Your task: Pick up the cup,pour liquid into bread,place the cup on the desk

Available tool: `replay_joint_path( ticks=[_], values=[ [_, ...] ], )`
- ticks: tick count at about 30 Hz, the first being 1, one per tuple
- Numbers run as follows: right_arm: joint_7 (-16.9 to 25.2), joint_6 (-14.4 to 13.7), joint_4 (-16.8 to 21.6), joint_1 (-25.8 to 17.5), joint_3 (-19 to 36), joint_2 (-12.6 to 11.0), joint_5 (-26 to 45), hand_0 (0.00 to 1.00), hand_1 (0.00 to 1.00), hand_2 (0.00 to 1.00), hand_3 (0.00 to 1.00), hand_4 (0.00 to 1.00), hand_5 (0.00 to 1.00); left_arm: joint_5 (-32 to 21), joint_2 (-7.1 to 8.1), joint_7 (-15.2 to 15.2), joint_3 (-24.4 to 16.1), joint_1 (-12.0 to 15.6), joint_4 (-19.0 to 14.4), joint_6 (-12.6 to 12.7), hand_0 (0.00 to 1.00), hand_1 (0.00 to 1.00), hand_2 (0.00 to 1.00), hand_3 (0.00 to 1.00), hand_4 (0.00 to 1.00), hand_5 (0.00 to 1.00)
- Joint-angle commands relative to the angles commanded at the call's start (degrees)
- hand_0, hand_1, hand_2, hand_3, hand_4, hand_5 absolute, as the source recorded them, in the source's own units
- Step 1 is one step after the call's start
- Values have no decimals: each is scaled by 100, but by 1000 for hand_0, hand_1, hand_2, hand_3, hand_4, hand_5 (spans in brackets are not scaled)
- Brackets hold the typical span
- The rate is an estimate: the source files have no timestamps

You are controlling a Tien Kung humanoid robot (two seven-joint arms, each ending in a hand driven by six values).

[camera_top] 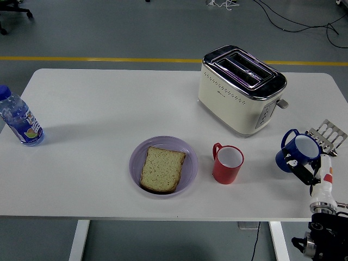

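Table (98,109) space is dominated by the toaster (242,89); nearer the front edge sits the plate (187,171) with the bread (161,169), then the red cup (228,163). The blue cup (298,151) is clamped, tilted, in the right hand (305,169) at the right edge. It should be levelled, then carried over the red cup to the bread.

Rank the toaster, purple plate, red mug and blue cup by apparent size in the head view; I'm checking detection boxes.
1. toaster, clearly largest.
2. purple plate.
3. and 4. red mug and blue cup look about alike; the cup is tilted, partly covered by the right hand, so I won't rank them.
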Motion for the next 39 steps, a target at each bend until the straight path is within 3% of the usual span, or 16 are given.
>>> replay_joint_path(
  ticks=[6, 11, 17, 18, 19, 22, 25, 28, 33, 39],
  values=[
    [-446, 0, 647, -7, 80, -289, -555, 393, 425, 576, 600, 700, 2, 3, 17, 2, 8, -9, 0, 13, 377, 361, 441, 620, 344, 998],
    [-1055, 0, 1337, 49, 170, -594, -1240, 399, 424, 570, 578, 689, 2, 13, 32, 0, 0, -19, 0, 11, 377, 361, 441, 619, 344, 998],
    [-2347, 64, 2437, 176, 223, -1037, -2314, 358, 388, 561, 556, 715, 2, 33, 44, -3, -30, -17, 0, 4, 376, 361, 439, 620, 345, 998],
    [-2608, 202, 2643, 214, 240, -1116, -2404, 358, 388, 561, 556, 715, 2, 41, 46, -3, -37, -16, 0, 1, 376, 361, 439, 620, 345, 998],
    [-2831, 366, 2810, 237, 250, -1164, -2445, 354, 374, 553, 548, 789, 2, 45, 47, -3, -40, -16, 0, -1, 375, 360, 438, 619, 345, 998],
    [-3569, 1055, 3338, 395, 300, -1370, -2715, 354, 374, 553, 548, 789, 2, 71, 50, -2, -62, -17, 0, -8, 375, 360, 438, 619, 345, 998],
    [-4276, 1761, 3659, 524, 289, -1499, -2879, 353, 365, 555, 550, 811, 2, 84, 50, -2, -68, -19, 0, -13, 376, 360, 440, 619, 344, 998],
    [-4918, 2442, 3722, 769, 147, -1650, -2956, 353, 365, 555, 550, 811, 2, 70, 53, -4, -70, -26, 0, -16, 376, 360, 440, 619, 344, 998],
    [-5329, 3036, 3722, 1246, -226, -1706, -3031, 342, 347, 551, 550, 798, 2, 55, 52, -5, -67, -33, 0, -31, 374, 360, 440, 619, 344, 998],
    [-5533, 3197, 3722, 1809, -716, -1623, -3132, 336, 344, 549, 548, 801, 2, 41, 53, -7, -63, -35, 0, -49, 375, 360, 437, 619, 344, 998]
  ],
)
